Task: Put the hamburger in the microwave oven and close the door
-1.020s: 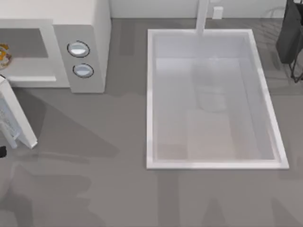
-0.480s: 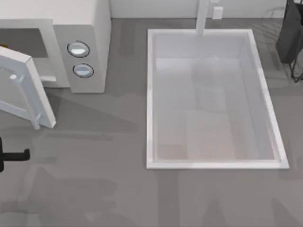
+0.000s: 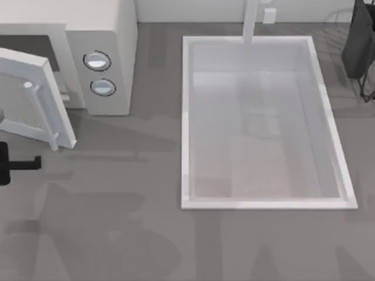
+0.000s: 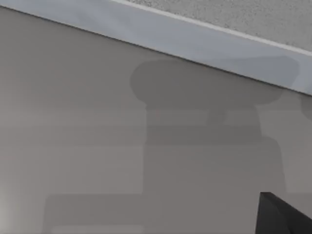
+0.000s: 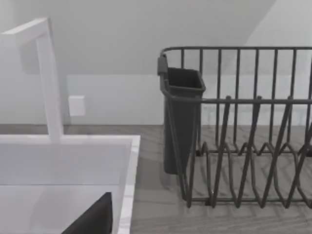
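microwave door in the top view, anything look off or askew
The white-framed mesh-window door is not shut: it hangs partway open, angled out from the big white boxy microwave oven at the table's left. The left arm's black claw sits just in front of it. Nothing looks spilled or damaged.

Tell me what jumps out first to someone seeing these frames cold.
The microwave oven at the top view's far left, its door swung partway open. Below the door, at the left edge, sits the left gripper. The big white sink takes up the table's middle and right, and a dark dish rack stands beside it in the right wrist view.
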Available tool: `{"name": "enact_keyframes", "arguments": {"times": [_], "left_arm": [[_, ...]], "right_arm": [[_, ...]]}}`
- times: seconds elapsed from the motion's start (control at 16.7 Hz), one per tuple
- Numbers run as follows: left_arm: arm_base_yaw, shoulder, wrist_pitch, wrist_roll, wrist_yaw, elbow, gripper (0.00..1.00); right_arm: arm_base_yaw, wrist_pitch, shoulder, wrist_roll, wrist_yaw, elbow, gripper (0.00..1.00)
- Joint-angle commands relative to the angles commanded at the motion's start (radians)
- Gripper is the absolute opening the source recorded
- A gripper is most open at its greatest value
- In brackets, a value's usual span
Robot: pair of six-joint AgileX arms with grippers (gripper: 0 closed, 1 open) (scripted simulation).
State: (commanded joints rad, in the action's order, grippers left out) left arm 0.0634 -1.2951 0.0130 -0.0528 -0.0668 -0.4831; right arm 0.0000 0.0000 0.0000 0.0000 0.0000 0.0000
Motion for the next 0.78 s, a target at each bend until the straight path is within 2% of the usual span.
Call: {"name": "enact_keyframes", "arguments": {"times": [0.36, 0.78], "left_arm": [[-0.025, -0.26, 0.111, 0.011, 0.012, -0.152, 0.0], [-0.024, -0.284, 0.115, 0.011, 0.012, -0.175, 0.0]], "right_arm": [[0.0, 0.0, 0.0, 0.0, 0.0, 0.0, 1.0], [0.0, 0.0, 0.0, 0.0, 0.0, 0.0, 1.0]]}}
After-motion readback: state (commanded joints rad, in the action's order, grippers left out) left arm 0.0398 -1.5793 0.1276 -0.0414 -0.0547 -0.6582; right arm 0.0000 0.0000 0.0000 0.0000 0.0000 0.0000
